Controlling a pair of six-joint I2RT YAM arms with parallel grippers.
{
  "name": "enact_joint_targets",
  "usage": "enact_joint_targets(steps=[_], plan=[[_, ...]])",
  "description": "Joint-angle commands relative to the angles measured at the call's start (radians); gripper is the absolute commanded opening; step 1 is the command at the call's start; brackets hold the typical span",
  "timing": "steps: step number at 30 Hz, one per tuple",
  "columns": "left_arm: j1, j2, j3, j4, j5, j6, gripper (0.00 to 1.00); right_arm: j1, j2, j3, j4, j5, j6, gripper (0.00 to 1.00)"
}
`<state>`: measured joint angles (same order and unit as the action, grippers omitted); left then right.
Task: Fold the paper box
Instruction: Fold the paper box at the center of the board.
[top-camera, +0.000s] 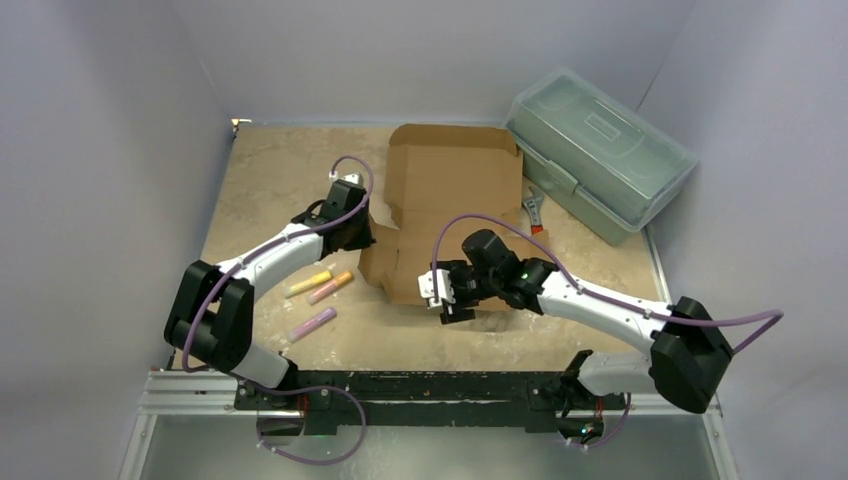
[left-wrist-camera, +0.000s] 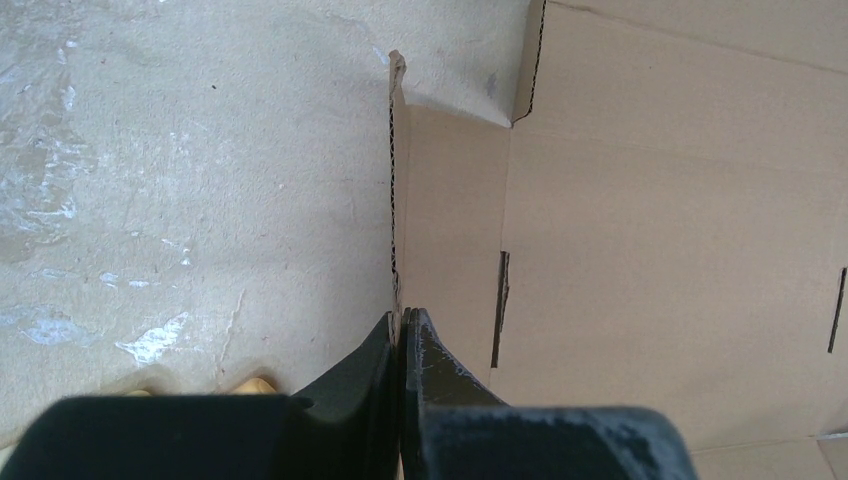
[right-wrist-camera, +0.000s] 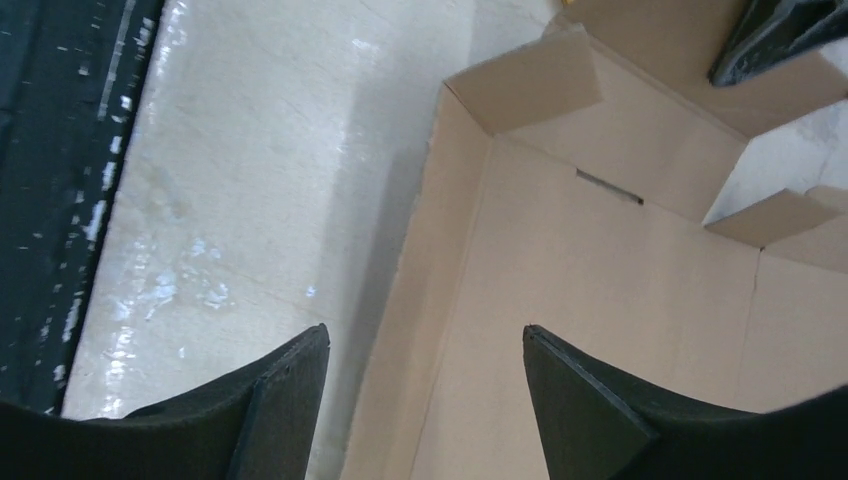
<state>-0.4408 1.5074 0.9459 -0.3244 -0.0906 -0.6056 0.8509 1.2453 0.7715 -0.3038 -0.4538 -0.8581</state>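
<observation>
1. The paper box (top-camera: 450, 190) is lying near the middle of the table (top-camera: 270, 170), a little toward the far side; it is sitting as a partly folded sheet of brown cardboard, its far panel lying open toward the back wall, its near part showing slots and some raised flaps.
2. The left gripper (left-wrist-camera: 402, 322) is reaching in at the box's left edge; its fingers are pressing together with no gap between them; the thin edge of an upright side flap is running straight down into the seam where they meet, so the gripper is pinching that flap.
3. The right gripper (right-wrist-camera: 425, 345) is hovering at the box's near edge; its jaws are standing wide apart and gripping nothing; in the wrist view the raised near wall is showing in the gap, with one finger over bare table and the other over the cardboard floor; whether either finger is touching the cardboard I cannot tell.
4. A translucent grey-green toolbox (top-camera: 600, 155) is sitting closed at the far right, near the box's right corner; a wrench (top-camera: 535, 210) is lying between the two.
5. Three markers are lying on the table to the left of the box, beside the left arm: a yellow one (top-camera: 310, 283), an orange one (top-camera: 331, 287) just beside it, and a purple one (top-camera: 312, 324) nearer the bases.
</observation>
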Motion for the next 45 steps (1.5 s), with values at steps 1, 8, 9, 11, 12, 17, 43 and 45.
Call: enact_joint_targets(steps=[1, 8, 9, 11, 12, 17, 43, 45], plan=[[-0.004, 0.002, 0.029, 0.028, 0.023, 0.006, 0.02, 0.004, 0.045, -0.007, 0.106, 0.045, 0.063, 0.71], [0.001, 0.013, 0.038, 0.039, 0.033, 0.006, 0.02, 0.004, 0.096, -0.002, 0.107, 0.051, 0.075, 0.61], [0.003, 0.016, 0.043, 0.038, 0.035, 0.006, 0.02, 0.004, 0.108, 0.003, 0.108, 0.057, 0.078, 0.59], [0.005, 0.024, 0.051, 0.038, 0.036, 0.007, 0.02, 0.004, 0.123, 0.018, 0.108, 0.055, 0.089, 0.54], [0.006, 0.028, 0.056, 0.039, 0.038, 0.007, 0.02, 0.004, 0.132, 0.027, 0.112, 0.05, 0.103, 0.51], [0.013, 0.048, 0.073, 0.038, 0.048, 0.012, 0.03, 0.001, 0.164, 0.054, 0.114, 0.085, 0.159, 0.35], [0.076, -0.444, -0.217, 0.208, 0.042, 0.0, 0.78, -0.18, 0.324, 0.221, -0.053, -0.279, 0.367, 0.0], [0.076, -0.564, -0.301, 0.198, -0.002, -0.041, 0.85, -0.18, 0.338, 0.223, -0.051, -0.272, 0.376, 0.0]])
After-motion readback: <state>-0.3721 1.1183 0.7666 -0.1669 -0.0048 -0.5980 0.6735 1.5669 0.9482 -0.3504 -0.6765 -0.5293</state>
